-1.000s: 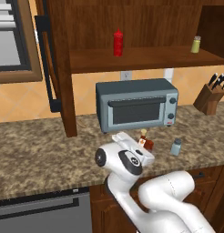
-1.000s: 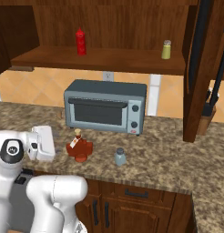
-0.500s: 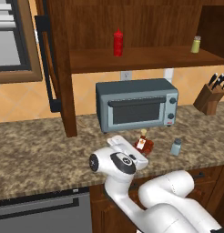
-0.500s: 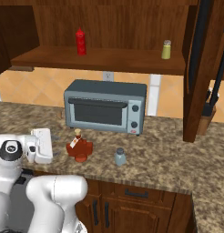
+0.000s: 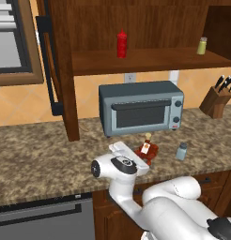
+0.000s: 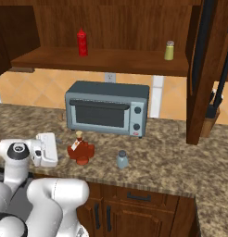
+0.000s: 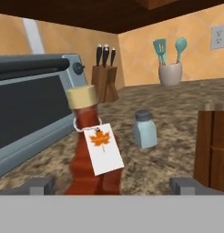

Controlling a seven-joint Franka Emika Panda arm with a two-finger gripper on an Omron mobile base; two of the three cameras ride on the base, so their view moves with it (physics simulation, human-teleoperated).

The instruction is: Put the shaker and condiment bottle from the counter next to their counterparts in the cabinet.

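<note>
The squat red-brown condiment bottle (image 5: 146,150) (image 6: 80,150) (image 7: 93,150) with tan cap and white leaf label stands upright on the granite counter (image 5: 37,159) in front of the toaster oven. My gripper (image 7: 113,186) (image 5: 136,158) (image 6: 59,151) is open, low over the counter, with the bottle just ahead between its fingertips (image 7: 38,185). The pale blue-grey shaker (image 5: 181,151) (image 6: 122,159) (image 7: 145,129) stands a little beyond the bottle. On the cabinet shelf (image 5: 150,60) (image 6: 102,60) stand the red squeeze bottle (image 5: 121,44) (image 6: 81,42) and the yellow-green shaker (image 5: 202,46) (image 6: 169,50).
A grey toaster oven (image 5: 141,107) (image 6: 106,107) (image 7: 27,113) sits under the shelf, close behind the bottle. The open cabinet door (image 5: 58,70) (image 6: 204,69) hangs well above the counter. A knife block (image 5: 216,101) (image 7: 104,77) and a utensil pot (image 7: 170,73) stand further along.
My hand has sunk slightly and drawn a little to the left, uncovering more of the condiment bottle. The bottle and the shaker have stayed in place.
</note>
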